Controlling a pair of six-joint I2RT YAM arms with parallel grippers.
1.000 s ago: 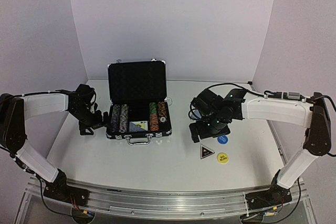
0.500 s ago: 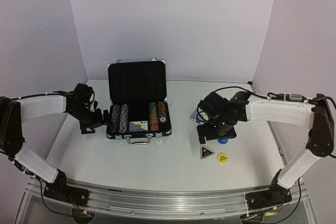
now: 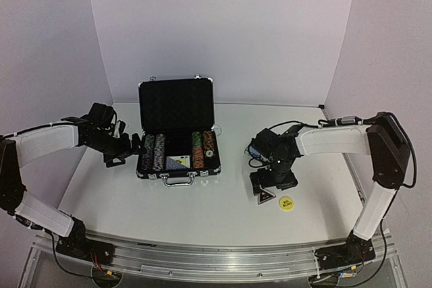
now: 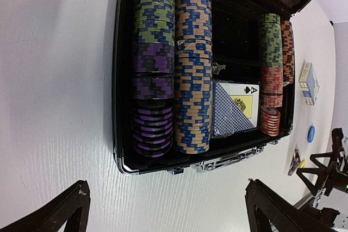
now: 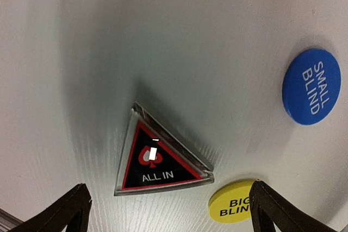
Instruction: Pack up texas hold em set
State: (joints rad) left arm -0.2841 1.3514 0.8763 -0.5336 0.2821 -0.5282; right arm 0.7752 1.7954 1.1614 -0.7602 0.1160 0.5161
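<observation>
right hand (image 5: 173, 210) slides over, now above triangle marker (image 5: 157, 158), wide open, empty. left hand (image 4: 166, 202) open too, beside case (image 4: 120, 107). marker grab looks next

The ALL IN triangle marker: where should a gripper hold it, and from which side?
Come from straight above: the triangle marker lies flat on the table, so only its thin clear rim can be gripped. Probably pinch one straight edge against the opposite corner, avoiding the corner beside the yellow button.
</observation>
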